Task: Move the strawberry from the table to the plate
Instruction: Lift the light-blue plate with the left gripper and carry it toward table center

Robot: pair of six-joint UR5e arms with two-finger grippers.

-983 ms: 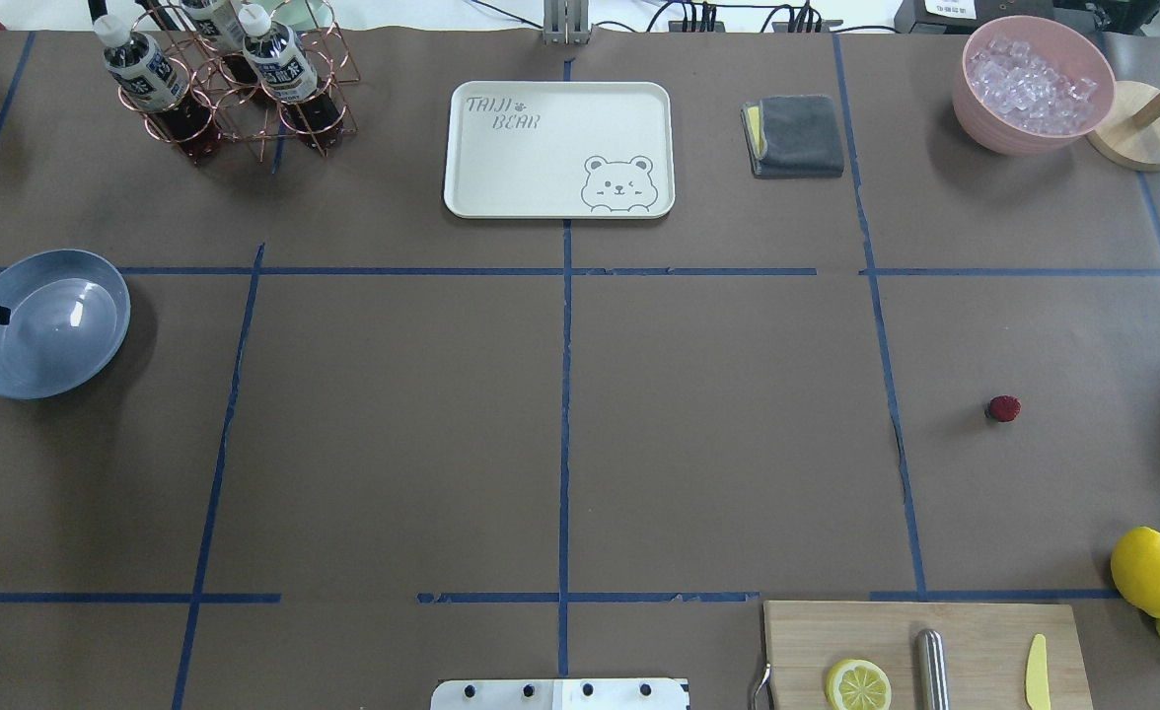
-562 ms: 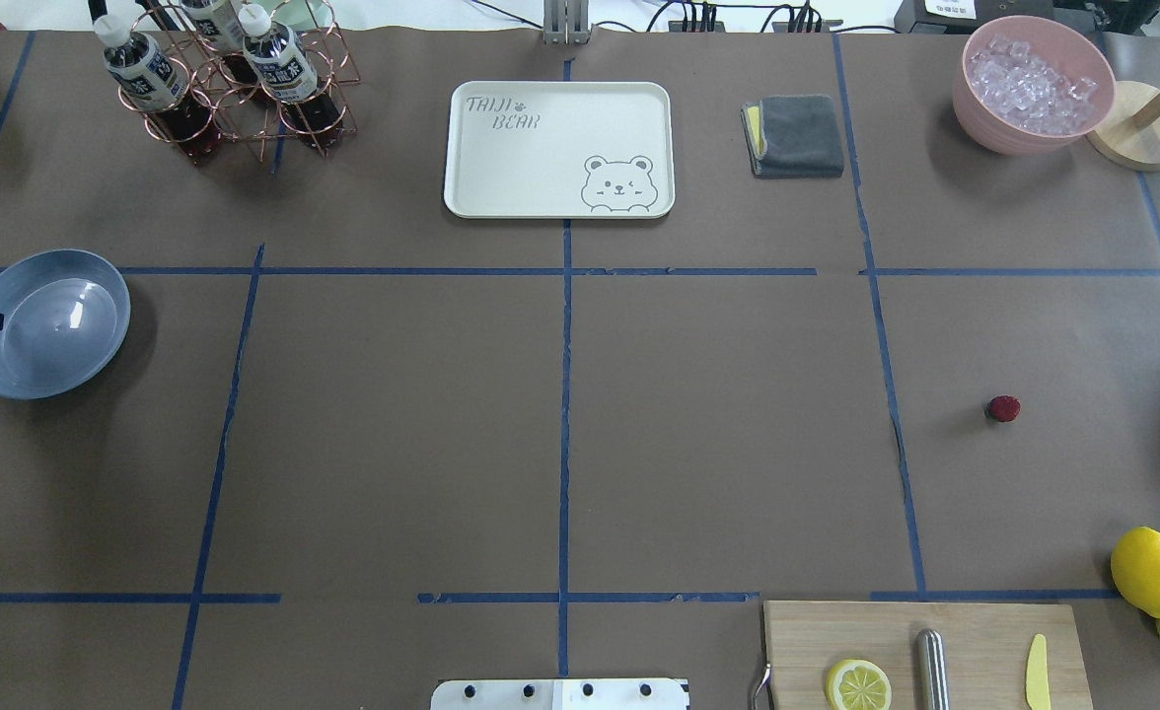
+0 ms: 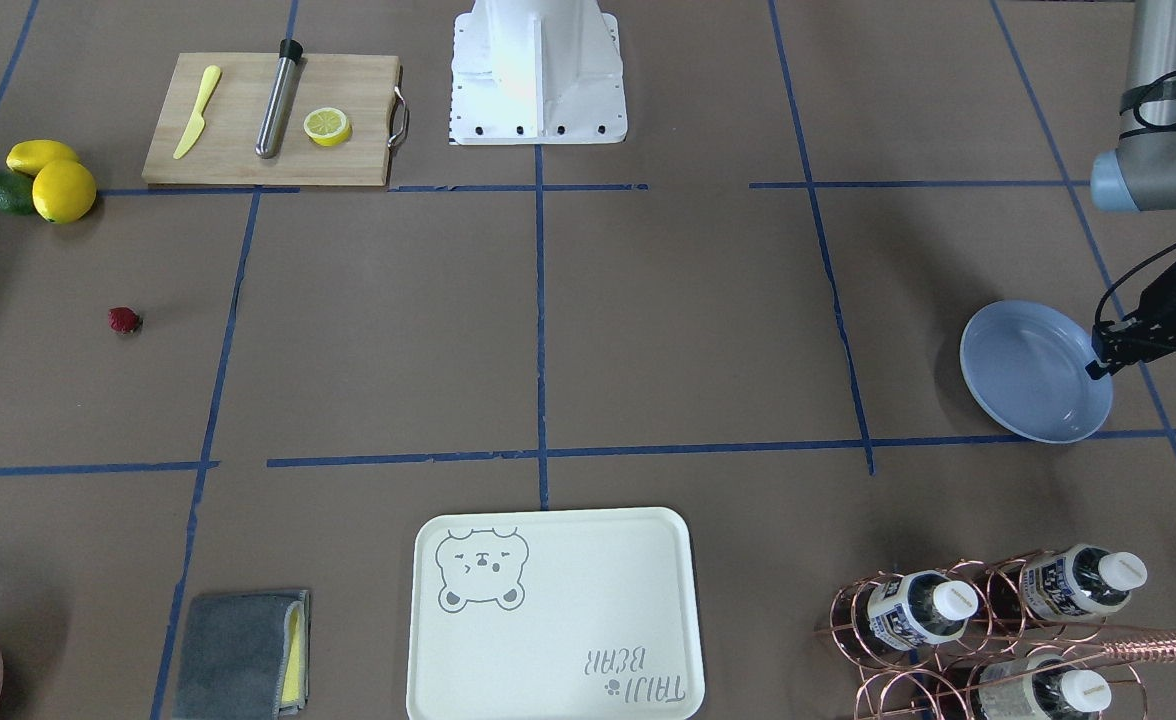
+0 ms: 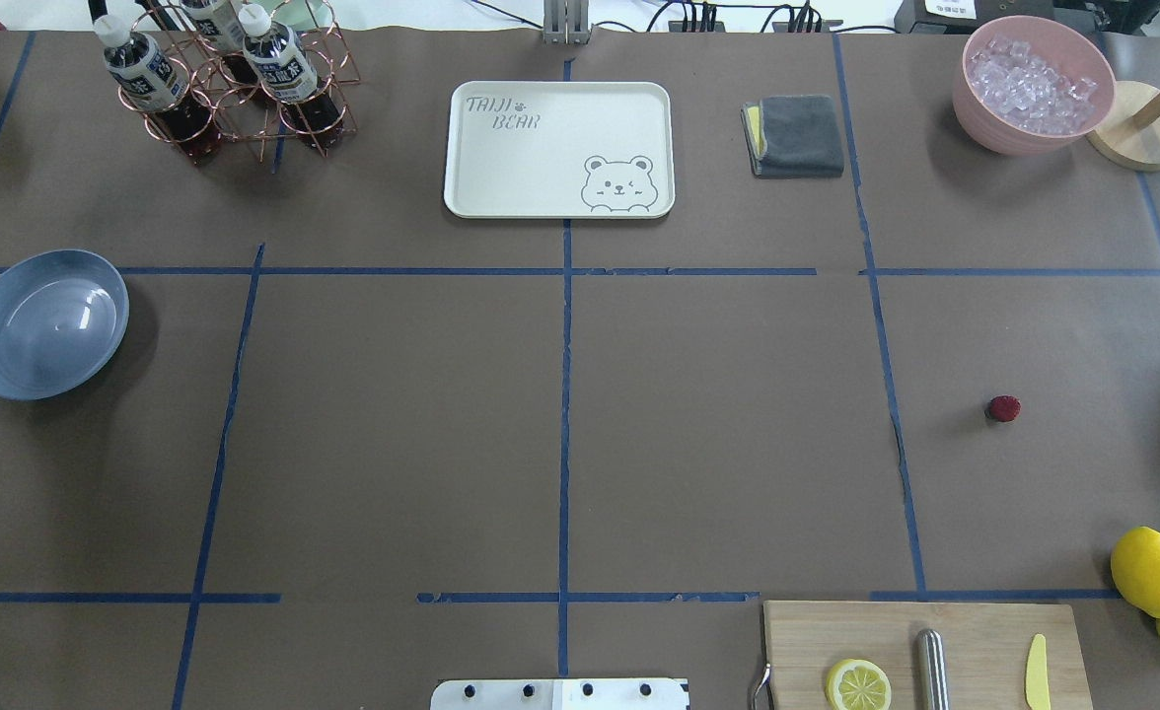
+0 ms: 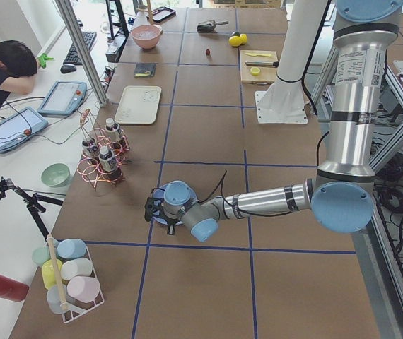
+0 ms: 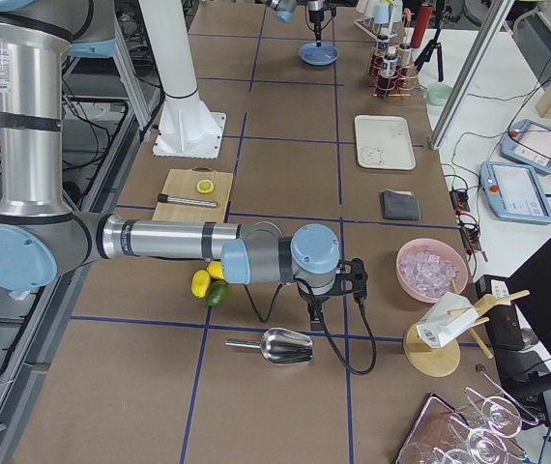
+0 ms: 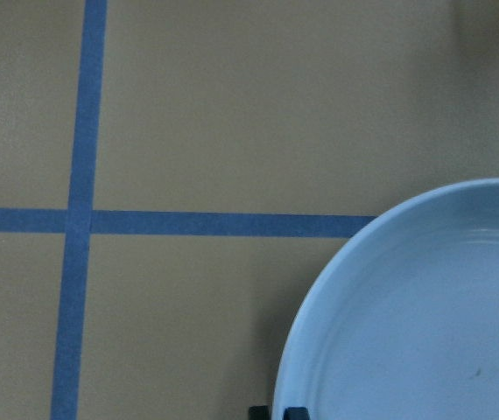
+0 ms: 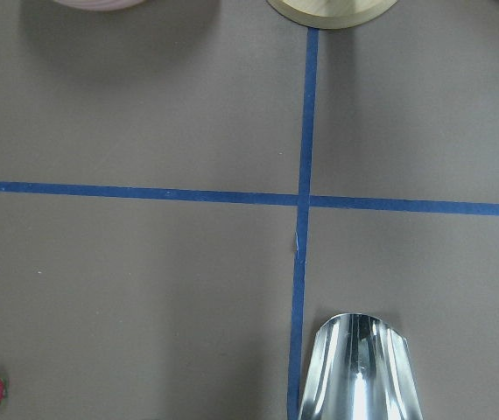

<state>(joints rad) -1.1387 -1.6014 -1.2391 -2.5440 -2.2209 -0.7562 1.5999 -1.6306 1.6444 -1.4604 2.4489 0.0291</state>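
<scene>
Left pincer [image 3: 1096, 370] back; strawberry [image 4: 1003, 408] well apart

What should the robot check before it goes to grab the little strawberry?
1. The strawberry lies alone on the table: ok.
2. The plate is empty: ok.
3. The left gripper is clear of the plate: not ok, its tip is at the rim.
4. The right gripper is open: ok.
5. The strawberry is centred in the right wrist view: not ok, it sits in the bottom-left corner.
</scene>
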